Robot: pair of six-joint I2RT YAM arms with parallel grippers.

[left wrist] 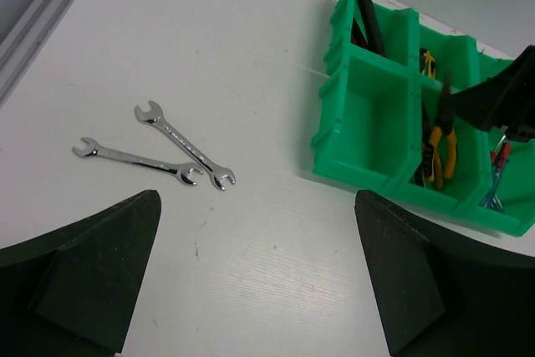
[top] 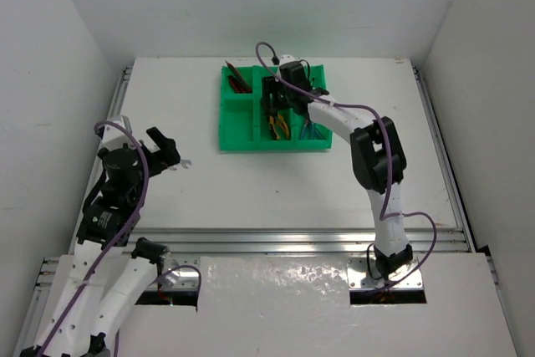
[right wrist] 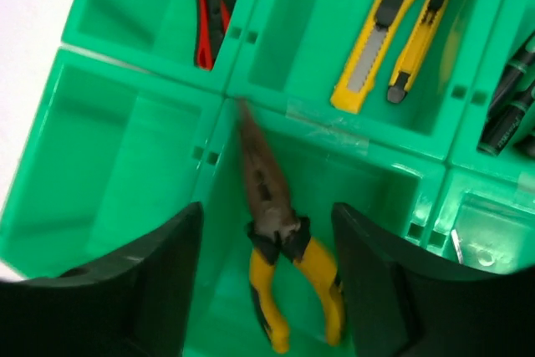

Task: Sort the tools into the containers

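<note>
Two silver wrenches [left wrist: 185, 145] lie side by side on the white worktop [left wrist: 251, 31], apart from the green tray [left wrist: 368, 123] — the left pincer [left wrist: 257, 206] hangs near them, released. The right pincer [right wrist: 266, 215], fingers spread and empty, hovers over the tray's near middle compartment, where yellow-handled pliers [right wrist: 288, 282] lean; two yellow utility knives [right wrist: 380, 31] lie in the compartment behind.

Bare table [left wrist: 251, 56] surrounds 2 wrenches [left wrist: 185, 147]; right arm [top: 334, 119] overhangs the middle of the tray [top: 236, 127].
</note>
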